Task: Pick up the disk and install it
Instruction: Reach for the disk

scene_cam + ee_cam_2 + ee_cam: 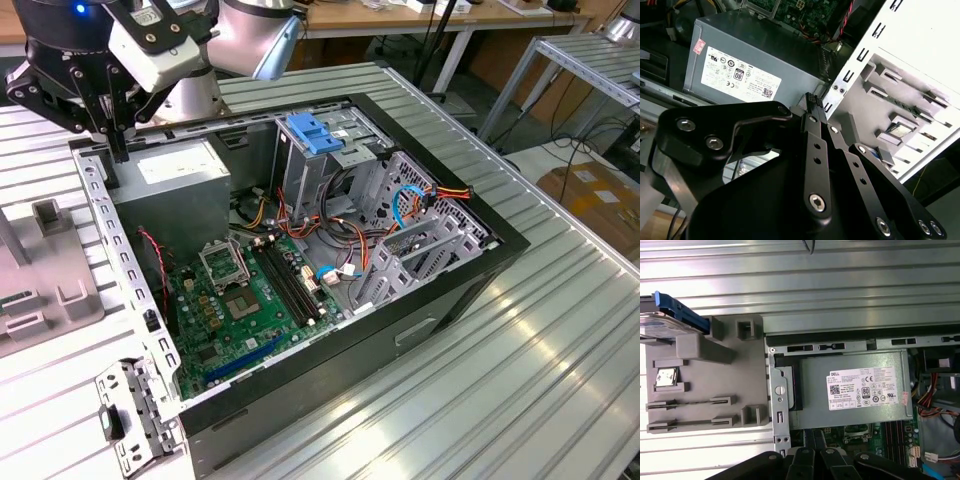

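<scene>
The disk (pixel 656 324), silver with a blue rail along its edge, rests at one end of the grey holder block (pixel 700 375) on the table beside the computer case. My gripper (pixel 812 99) hangs over the case's rear corner, between the holder block and the grey power supply (pixel 752 52). Its two black fingers (pixel 815 145) are pressed together with nothing between them. In the exterior view the gripper (pixel 117 148) is at the case's upper left corner, just above the metal frame edge. The gripper's tips (pixel 815 436) also show in the first wrist view, apart from the disk.
The open case (pixel 470 290) lies on a slatted metal table (pixel 520 400). Inside are the motherboard (pixel 240 300), loose cables and a drive cage with a light-blue latch (pixel 315 132). The holder block (pixel 40 270) sits at the exterior view's left.
</scene>
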### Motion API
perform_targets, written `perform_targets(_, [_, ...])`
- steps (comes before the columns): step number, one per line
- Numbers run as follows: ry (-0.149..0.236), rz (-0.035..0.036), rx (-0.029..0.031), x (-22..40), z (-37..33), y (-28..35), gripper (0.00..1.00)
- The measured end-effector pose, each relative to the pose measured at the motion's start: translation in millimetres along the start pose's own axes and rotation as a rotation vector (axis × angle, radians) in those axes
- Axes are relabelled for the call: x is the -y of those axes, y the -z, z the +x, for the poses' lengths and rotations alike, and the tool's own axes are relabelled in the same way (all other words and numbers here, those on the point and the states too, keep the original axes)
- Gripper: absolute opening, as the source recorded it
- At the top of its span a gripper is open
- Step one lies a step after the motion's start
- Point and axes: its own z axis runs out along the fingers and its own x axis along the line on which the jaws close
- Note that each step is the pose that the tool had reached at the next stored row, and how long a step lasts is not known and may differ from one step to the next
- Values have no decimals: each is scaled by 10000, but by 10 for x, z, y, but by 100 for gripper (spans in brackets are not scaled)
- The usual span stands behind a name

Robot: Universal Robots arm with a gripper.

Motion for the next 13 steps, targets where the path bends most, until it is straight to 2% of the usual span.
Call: perform_targets(13, [0,0,0,6,77,0,11])
